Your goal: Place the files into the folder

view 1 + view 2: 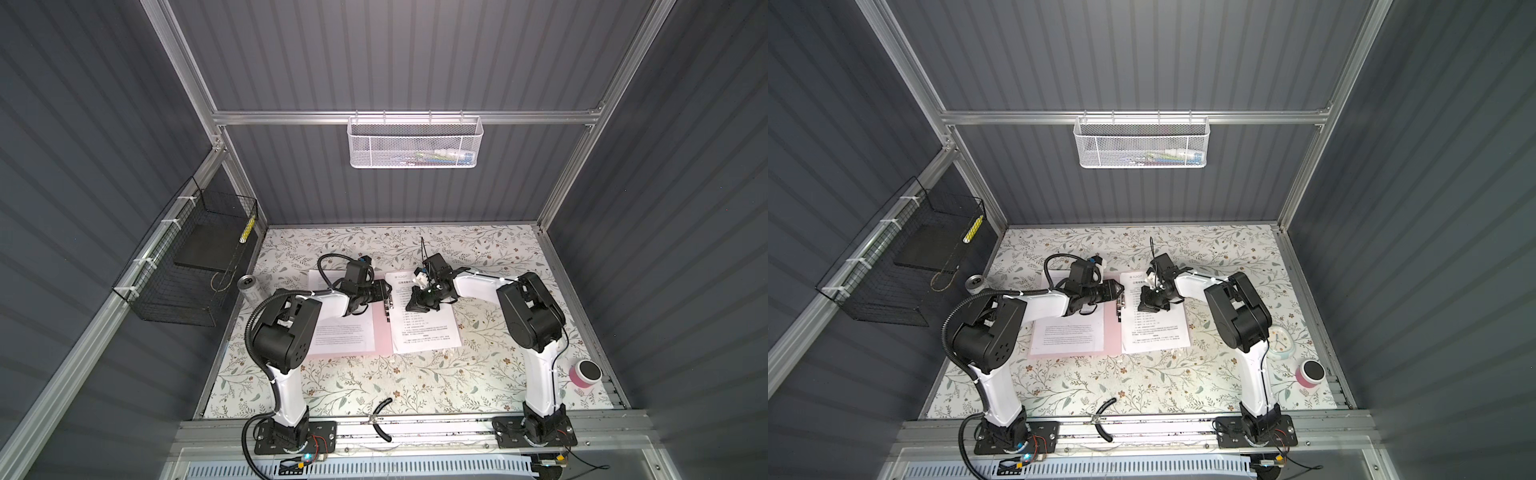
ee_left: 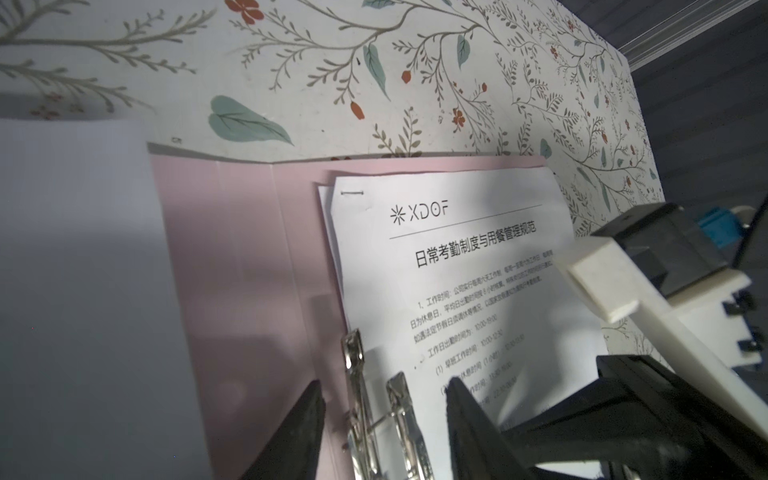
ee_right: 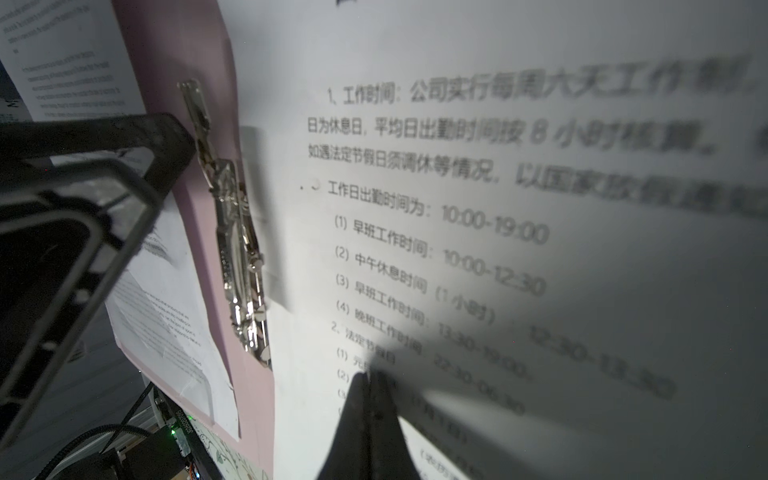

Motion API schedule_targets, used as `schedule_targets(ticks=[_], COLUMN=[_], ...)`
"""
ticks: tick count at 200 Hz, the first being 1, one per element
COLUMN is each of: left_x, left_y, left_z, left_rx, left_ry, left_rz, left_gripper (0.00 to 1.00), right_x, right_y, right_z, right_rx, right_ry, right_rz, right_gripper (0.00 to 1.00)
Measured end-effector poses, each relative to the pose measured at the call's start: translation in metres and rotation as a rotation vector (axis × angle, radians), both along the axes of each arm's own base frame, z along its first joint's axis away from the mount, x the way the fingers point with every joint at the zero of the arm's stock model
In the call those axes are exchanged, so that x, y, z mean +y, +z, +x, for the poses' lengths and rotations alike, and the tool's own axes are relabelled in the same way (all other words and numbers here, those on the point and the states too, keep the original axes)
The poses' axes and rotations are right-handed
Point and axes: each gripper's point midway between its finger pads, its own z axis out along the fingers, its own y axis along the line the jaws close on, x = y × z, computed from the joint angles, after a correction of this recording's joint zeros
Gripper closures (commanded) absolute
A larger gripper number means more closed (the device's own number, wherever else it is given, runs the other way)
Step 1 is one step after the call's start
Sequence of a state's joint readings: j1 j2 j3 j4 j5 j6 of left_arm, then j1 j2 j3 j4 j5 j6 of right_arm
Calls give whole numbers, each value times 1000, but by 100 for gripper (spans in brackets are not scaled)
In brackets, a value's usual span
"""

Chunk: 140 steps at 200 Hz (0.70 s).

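The pale pink folder (image 1: 383, 332) (image 1: 1111, 332) lies open on the floral table. The files (image 1: 424, 328) (image 1: 1154, 332) (image 2: 457, 270) (image 3: 457, 208), stapled white sheets with black text, rest on its right cover. Another printed sheet (image 1: 345, 332) (image 3: 166, 311) covers its left cover. My left gripper (image 1: 388, 297) (image 2: 384, 390) is open, its fingers on either side of the raised metal clip (image 2: 357, 374) (image 3: 237, 232) at the spine, not touching it. My right gripper (image 1: 411, 306) (image 3: 370, 378) is shut, empty, tips down on the files.
A silver can (image 1: 249, 286) stands left of the folder. A pink cup with a black lid (image 1: 584, 374) and a small clock (image 1: 1279, 340) are at the right. Pliers (image 1: 380, 419) lie at the front edge. A black wire basket (image 1: 187, 266) and a white mesh basket (image 1: 415, 141) hang on the walls.
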State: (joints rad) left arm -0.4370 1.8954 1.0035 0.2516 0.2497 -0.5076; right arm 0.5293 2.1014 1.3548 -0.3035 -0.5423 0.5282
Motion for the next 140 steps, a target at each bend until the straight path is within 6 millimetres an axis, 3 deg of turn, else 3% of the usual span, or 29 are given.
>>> schedule_targets(ticks=[47,140], left_x=[-5,-8], left_y=[8,-7], left_z=[9,10], left_rx=[-24,2], left_ry=[-6,-16], left_rz=[-17,-15], left_gripper=[51,51], right_x=[0,0], right_y=[0,0], right_z=[0,0], right_rx=[2,6], right_ry=[2,2], right_rz=[4,11], right_gripper=[100,100])
